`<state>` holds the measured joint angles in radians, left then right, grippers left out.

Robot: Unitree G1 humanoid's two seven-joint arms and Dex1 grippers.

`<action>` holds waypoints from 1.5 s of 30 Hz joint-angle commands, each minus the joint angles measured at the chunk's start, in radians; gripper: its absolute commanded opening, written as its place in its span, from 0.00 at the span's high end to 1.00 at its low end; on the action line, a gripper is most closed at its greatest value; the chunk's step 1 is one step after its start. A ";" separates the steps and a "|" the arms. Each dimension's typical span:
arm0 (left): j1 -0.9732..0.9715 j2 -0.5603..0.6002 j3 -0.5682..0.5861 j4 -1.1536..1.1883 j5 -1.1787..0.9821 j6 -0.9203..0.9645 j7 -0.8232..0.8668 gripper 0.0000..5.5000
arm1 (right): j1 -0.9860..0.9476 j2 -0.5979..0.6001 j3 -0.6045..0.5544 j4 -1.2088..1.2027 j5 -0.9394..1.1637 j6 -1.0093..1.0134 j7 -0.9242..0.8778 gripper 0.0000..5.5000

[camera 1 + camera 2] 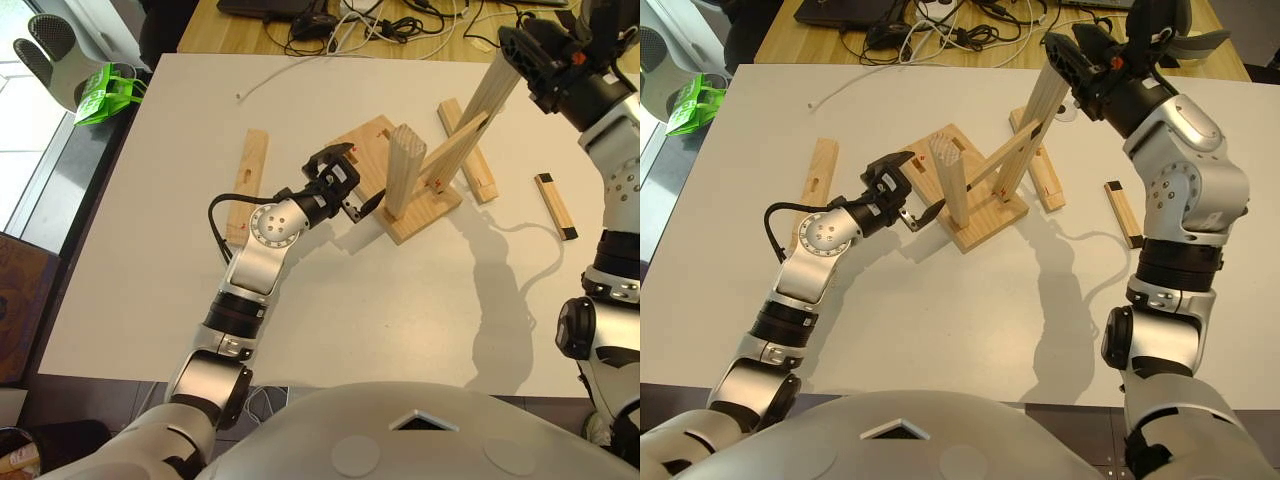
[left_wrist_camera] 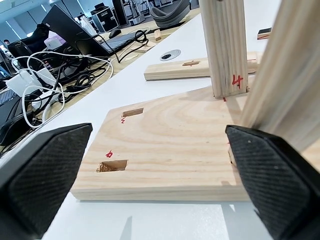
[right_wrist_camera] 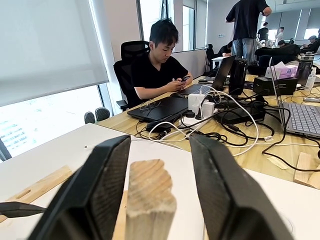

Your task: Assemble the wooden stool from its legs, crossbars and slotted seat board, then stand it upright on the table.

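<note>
Right gripper [image 3: 160,165] is closed on the top of the tilted leg [image 1: 470,130], whose foot meets the board [image 1: 425,212] mid-table. Left gripper [image 1: 362,203] stands wide open, empty, at the board's edge. The wood is judged stiff and light; best hold is the board's edge.

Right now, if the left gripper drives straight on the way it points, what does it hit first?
Most likely the seat board. Its near edge sits dead ahead of the left gripper, between the open jaws.

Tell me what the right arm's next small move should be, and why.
Probably tip the leaning leg upright so it seats: the right gripper is at its top, and it meets the seat board at a slant, unlike the straight leg.
</note>
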<state>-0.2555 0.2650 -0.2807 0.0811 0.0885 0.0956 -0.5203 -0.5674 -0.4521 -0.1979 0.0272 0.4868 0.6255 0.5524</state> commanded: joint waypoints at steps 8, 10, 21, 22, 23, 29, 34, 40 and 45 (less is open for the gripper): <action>-0.015 -0.003 0.008 -0.013 0.005 0.002 0.017 0.10 | 0.053 -0.049 0.014 -0.062 0.009 0.065 0.026 0.81; -0.019 -0.005 0.011 -0.013 0.006 0.000 0.024 0.10 | 0.059 -0.054 0.016 -0.068 0.012 0.073 0.030 0.81; -0.031 -0.012 0.028 -0.019 0.004 0.002 0.052 0.10 | 0.127 -0.069 -0.004 -0.096 0.041 0.090 0.020 0.81; -0.031 -0.012 0.029 -0.020 0.004 0.002 0.052 0.10 | 0.126 -0.066 -0.004 -0.100 0.046 0.090 0.018 0.81; -0.034 -0.012 0.029 -0.018 0.004 0.002 0.052 0.10 | 0.123 -0.064 -0.005 -0.104 0.051 0.091 0.016 0.81; -0.037 -0.013 0.027 -0.012 0.005 -0.001 0.053 0.10 | 0.105 -0.061 -0.007 -0.091 0.046 0.062 0.003 0.81; -0.038 -0.012 0.026 -0.002 0.006 -0.006 0.053 0.10 | 0.100 -0.062 -0.003 -0.089 0.054 0.059 0.002 0.72; -0.034 -0.013 0.023 0.011 0.008 -0.014 0.054 0.10 | 0.093 -0.058 -0.014 -0.096 0.072 0.053 0.011 0.53; -0.034 -0.015 0.022 0.025 0.009 -0.023 0.056 0.10 | 0.062 -0.033 -0.058 -0.066 0.063 -0.029 -0.021 0.35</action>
<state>-0.2785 0.2538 -0.2560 0.0970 0.0885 0.0799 -0.4680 -0.4730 -0.5008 -0.2275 -0.0597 0.5542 0.6361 0.5525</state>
